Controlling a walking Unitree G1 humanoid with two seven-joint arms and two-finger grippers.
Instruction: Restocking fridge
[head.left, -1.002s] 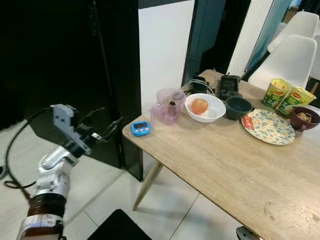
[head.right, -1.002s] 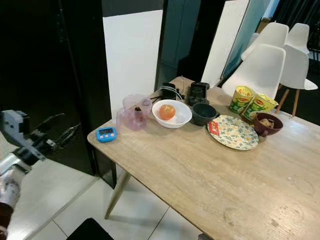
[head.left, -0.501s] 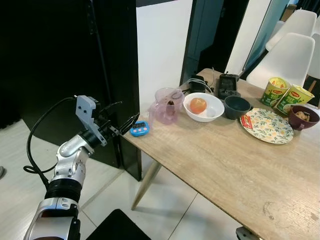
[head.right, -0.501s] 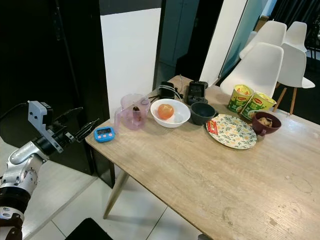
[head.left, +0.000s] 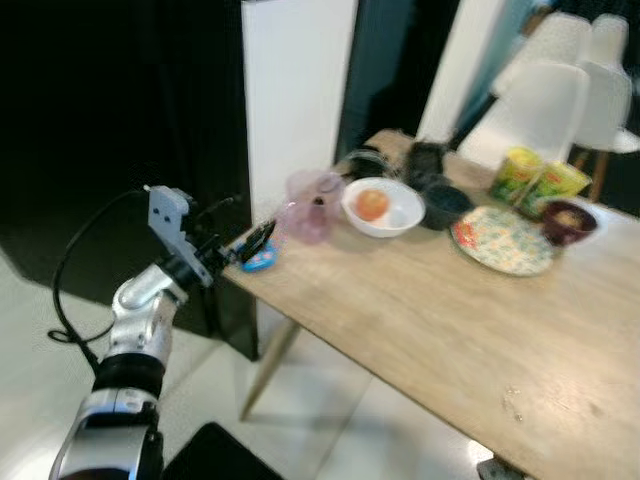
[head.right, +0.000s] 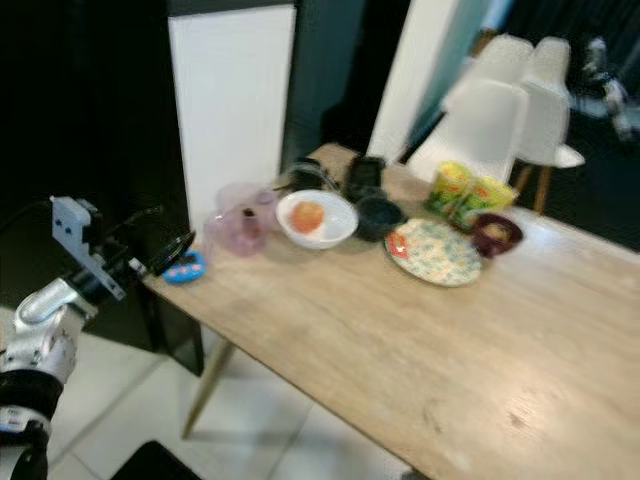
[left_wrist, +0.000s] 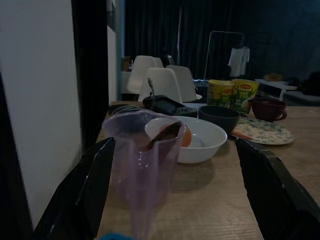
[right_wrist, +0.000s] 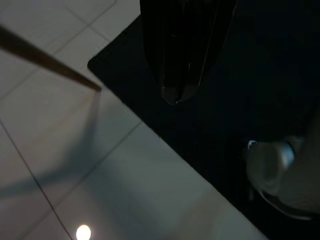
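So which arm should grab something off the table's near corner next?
Left, probably. The left gripper is raised with open fingers at the table corner, facing the purple jug and white bowl. The right gripper hangs shut over the floor.

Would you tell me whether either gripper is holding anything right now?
Nothing is held: the left gripper is open beside the table corner, and the right gripper hangs shut and empty.

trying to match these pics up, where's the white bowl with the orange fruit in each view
Left eye view: white bowl, table's far left end.
Right eye view: there too.
Left wrist view: centre, between the open left claw's fingers.
Right wrist view: not in it.
Shared landmark: purple jug beside it.
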